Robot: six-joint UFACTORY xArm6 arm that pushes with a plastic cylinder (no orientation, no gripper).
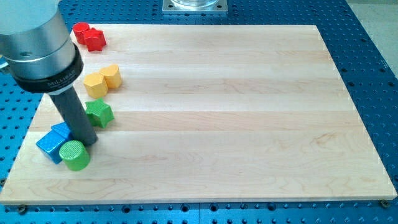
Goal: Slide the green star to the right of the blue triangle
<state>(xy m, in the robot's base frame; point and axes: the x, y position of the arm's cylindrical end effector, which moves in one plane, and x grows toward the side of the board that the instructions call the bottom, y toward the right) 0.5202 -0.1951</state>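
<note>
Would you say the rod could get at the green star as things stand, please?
Probably yes. My tip sits just below and to the view's left of the green star, with nothing between them; the green cylinder and blue blocks lie on the other side.

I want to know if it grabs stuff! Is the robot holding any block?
No, nothing is held. My tip is a plain rod beside the blue block and green cylinder.

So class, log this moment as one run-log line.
my tip: below green star, touching unclear | blue blocks left | green cylinder below
</note>
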